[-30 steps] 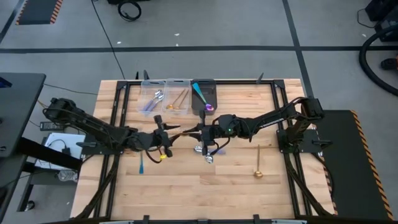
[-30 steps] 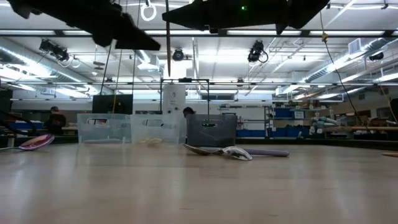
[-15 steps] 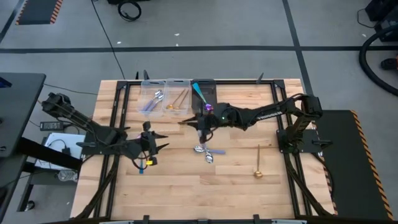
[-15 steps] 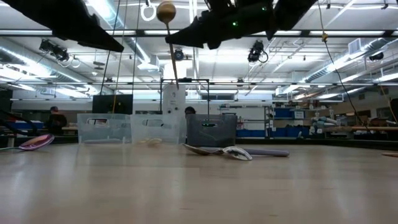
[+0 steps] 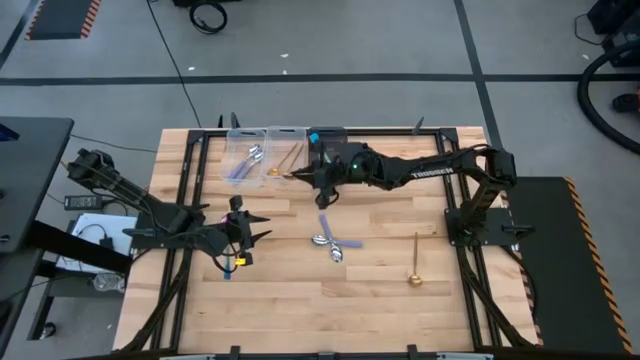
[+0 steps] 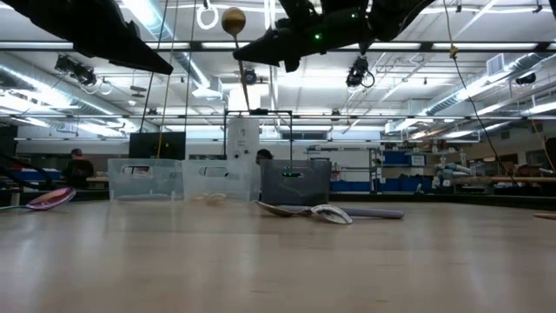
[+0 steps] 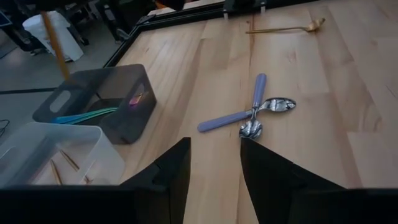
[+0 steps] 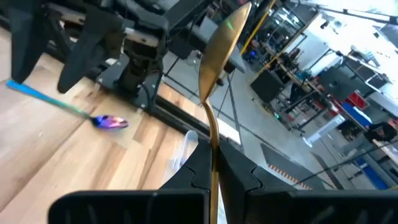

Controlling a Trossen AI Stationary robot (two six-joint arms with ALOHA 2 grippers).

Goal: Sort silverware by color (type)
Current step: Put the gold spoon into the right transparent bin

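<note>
1. So right tool (image 5: 312, 176) pinches a gold spoon (image 8: 217, 68) by the bins (image 5: 285, 140), which hold some already.
2. Left tool (image 5: 243, 232) gapes empty; four spoons wait on the bench (image 5: 380, 290).

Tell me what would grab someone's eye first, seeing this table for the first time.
The right claw, shut on a gold spoon, holds it up above the three bins at the table's far edge. Mid-table, two lilac-handled silver spoons lie crossed, and another gold spoon lies alone towards the right. The left claw hangs open over the table's left side, above a teal-handled spoon.
</note>
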